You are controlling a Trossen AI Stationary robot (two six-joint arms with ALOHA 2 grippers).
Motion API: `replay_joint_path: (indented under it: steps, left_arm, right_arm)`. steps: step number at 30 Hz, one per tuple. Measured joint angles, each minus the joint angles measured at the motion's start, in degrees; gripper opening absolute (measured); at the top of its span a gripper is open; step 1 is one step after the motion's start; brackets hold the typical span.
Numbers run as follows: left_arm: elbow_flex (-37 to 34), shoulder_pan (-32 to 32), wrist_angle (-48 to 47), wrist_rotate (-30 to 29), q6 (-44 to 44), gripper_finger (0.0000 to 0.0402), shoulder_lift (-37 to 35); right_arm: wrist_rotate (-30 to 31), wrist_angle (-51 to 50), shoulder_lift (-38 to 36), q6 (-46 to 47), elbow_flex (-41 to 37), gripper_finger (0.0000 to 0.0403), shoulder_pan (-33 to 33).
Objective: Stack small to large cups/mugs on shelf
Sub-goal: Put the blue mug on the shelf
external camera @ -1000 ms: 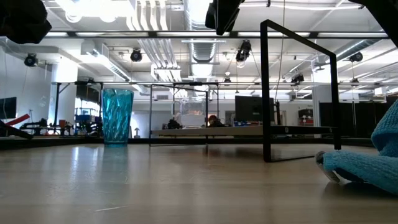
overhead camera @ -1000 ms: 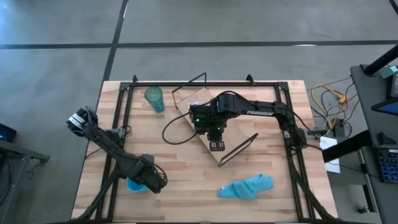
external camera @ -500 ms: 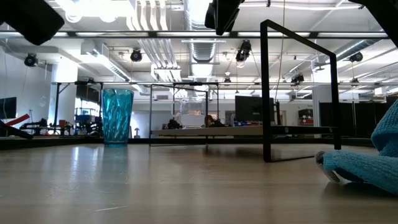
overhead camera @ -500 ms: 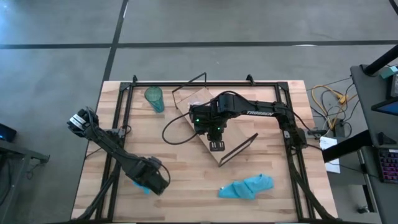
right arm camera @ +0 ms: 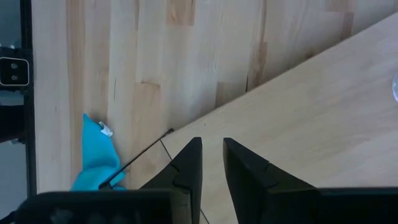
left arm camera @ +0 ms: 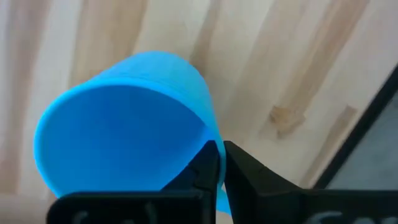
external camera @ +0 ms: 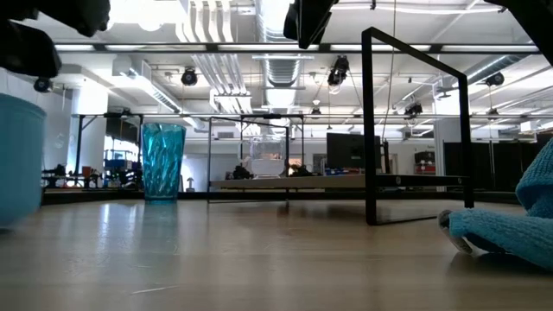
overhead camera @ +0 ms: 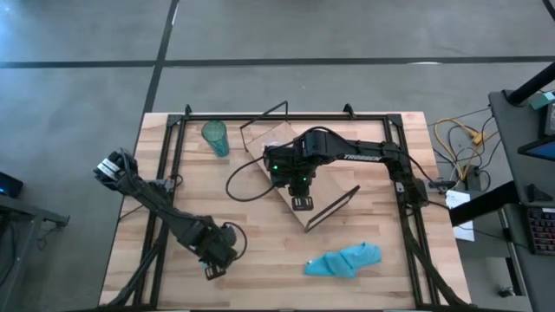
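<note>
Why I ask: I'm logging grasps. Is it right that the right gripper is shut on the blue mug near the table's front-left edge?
Not quite: it is the left gripper that is shut on the blue mug, as the left wrist view shows. The right gripper hangs over the shelf mid-table, holding nothing.

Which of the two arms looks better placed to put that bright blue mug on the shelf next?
Left. The left gripper is shut on the blue mug's rim. The right gripper hovers empty over the shelf, away from the mug.
</note>
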Motion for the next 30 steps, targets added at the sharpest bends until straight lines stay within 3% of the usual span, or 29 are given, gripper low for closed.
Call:
replay_joint_path:
  steps: [5,14,19,22,30]
  left_arm:
    - [0.3,2.1,0.0,-4.0,7.3,0.0001,0.0]
    - [2.0,9.1,-2.4,-4.1,15.5,0.0001,0.0]
    - [5.6,13.9,-6.1,-3.6,19.0,0.0001,0.0]
    - [8.0,16.7,-8.2,-4.2,26.3,0.0001,0.0]
    - [12.7,23.5,-9.1,-7.7,47.2,0.0001,0.2]
  right_arm:
    - [0.0,0.1,0.0,-0.1,0.0,0.0058,0.0]
    - [0.3,-0.2,-0.9,-1.1,0.0,0.0051,-0.2]
    - [8.0,-0.6,-3.6,0.6,0.0,0.0052,-0.4]
    - [11.7,-0.6,-5.6,1.8,0.0,0.0052,-0.7]
    - [12.0,-0.5,-11.6,7.9,0.0,0.0052,-1.4]
